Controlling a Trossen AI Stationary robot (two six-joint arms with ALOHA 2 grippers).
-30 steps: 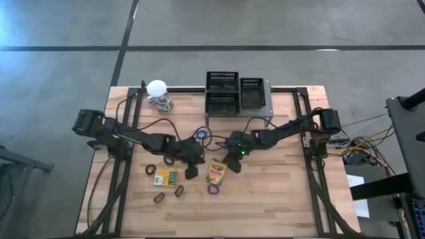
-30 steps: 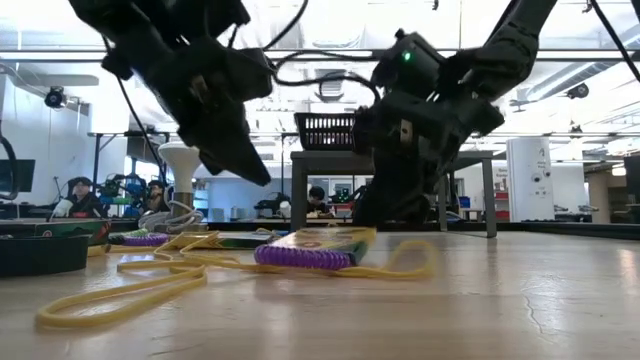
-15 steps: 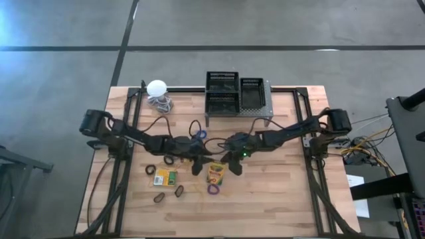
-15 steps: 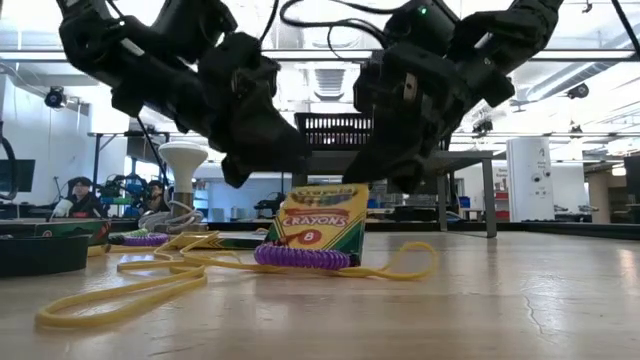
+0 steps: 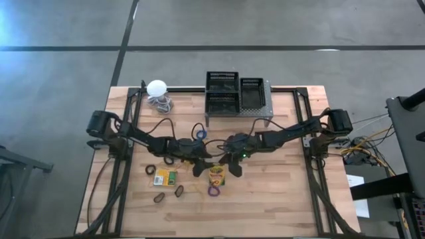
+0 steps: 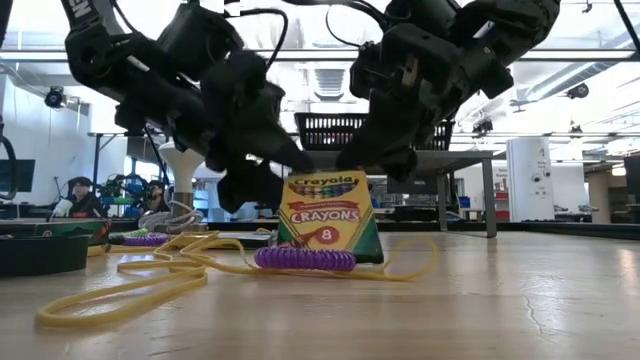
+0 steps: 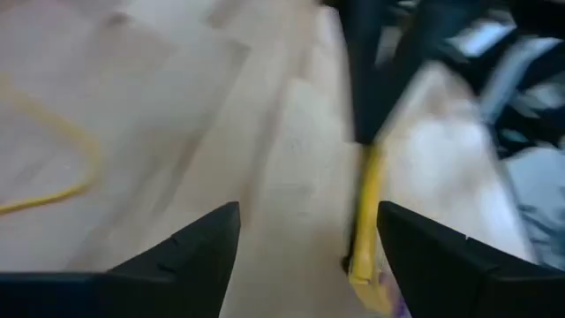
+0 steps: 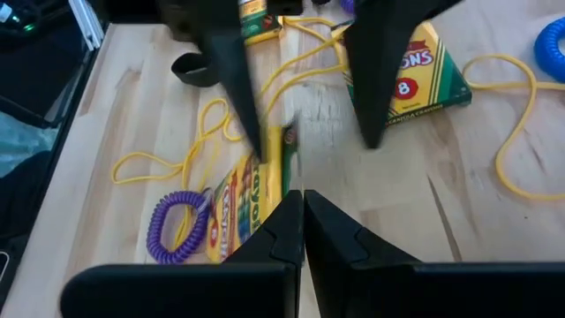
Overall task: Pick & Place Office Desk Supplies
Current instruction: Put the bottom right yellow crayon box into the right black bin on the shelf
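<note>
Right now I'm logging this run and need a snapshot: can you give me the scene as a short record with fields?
crayon box: standing upright on the table
purple coil: on the table in front of the crayon box
left gripper: open, beside the box
right gripper: shut, holding the box by its top
second crayon box: lying flat, nearer the left arm
mesh bins: on the grey stand

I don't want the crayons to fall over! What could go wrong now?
The crayon box stands on its narrow end between both grippers; the shut right gripper holds it by the top, and it could fall if that gripper lets go before the open left one has it. The purple coil and yellow band lie by its base and might snag a gripper.
</note>
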